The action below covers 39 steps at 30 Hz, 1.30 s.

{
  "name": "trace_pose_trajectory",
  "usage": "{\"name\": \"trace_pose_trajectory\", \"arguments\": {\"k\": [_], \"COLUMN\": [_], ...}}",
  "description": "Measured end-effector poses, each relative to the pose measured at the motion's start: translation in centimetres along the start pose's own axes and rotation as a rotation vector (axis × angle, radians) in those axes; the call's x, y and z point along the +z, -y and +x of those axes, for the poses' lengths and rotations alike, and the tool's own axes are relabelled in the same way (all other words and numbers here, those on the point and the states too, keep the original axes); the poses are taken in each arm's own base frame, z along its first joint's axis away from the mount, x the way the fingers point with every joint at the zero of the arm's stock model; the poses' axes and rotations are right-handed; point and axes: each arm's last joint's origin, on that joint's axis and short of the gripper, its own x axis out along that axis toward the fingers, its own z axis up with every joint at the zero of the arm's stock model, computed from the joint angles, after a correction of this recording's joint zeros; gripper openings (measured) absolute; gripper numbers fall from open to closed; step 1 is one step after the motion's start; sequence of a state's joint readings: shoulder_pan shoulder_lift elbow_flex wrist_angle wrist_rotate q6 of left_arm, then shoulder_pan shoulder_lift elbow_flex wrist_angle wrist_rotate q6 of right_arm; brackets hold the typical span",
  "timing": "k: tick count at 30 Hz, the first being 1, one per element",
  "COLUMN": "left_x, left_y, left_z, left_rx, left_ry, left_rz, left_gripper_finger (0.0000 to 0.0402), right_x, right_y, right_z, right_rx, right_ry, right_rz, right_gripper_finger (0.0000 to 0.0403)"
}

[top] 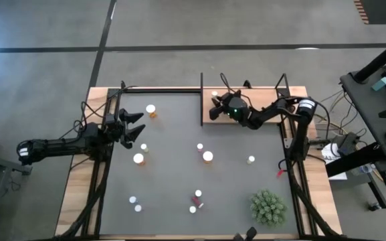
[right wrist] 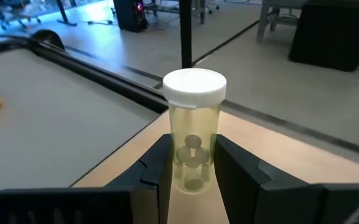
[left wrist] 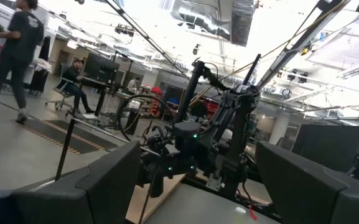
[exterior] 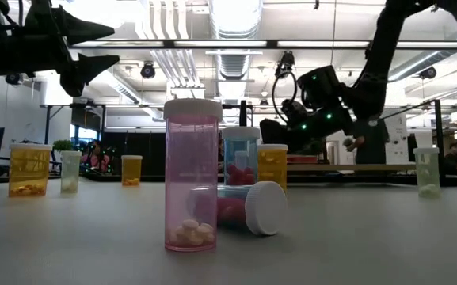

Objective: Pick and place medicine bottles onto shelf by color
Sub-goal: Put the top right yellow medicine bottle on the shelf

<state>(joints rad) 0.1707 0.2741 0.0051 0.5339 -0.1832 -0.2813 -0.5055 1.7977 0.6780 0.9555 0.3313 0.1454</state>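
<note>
The right gripper [right wrist: 191, 168] is clamping a pale green bottle [right wrist: 193, 134] upright over the wooden shelf [top: 209, 115] at the far edge of the counter, probably lining it up by colour. It's translucent, white-capped, with tablets showing inside. The left gripper [top: 137, 125] is hovering with fingers spread above the mat [top: 172, 167], likely waiting its turn.
</note>
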Motion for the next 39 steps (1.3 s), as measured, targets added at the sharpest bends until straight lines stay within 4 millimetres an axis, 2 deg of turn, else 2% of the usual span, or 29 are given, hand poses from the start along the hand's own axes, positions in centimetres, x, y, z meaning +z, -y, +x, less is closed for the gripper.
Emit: {"name": "trace_pose_trajectory", "arguments": {"k": [11, 39], "left_x": [0.0, 0.0], "left_y": [0.0, 0.0], "left_z": [0.0, 0.0], "left_rx": [0.000, 0.000], "left_ry": [0.000, 0.000], "left_rz": [0.000, 0.000], "left_gripper_finger": [0.0302, 0.0302], "right_x": [-0.5, -0.7], "right_y": [1.6, 1.7], "right_z": [1.1, 1.0], "right_rx": [-0.057, -0.072], "right_ry": [-0.040, -0.077], "right_rz": [-0.015, -0.029], "right_gripper_finger": [0.0096, 0.0096]}}
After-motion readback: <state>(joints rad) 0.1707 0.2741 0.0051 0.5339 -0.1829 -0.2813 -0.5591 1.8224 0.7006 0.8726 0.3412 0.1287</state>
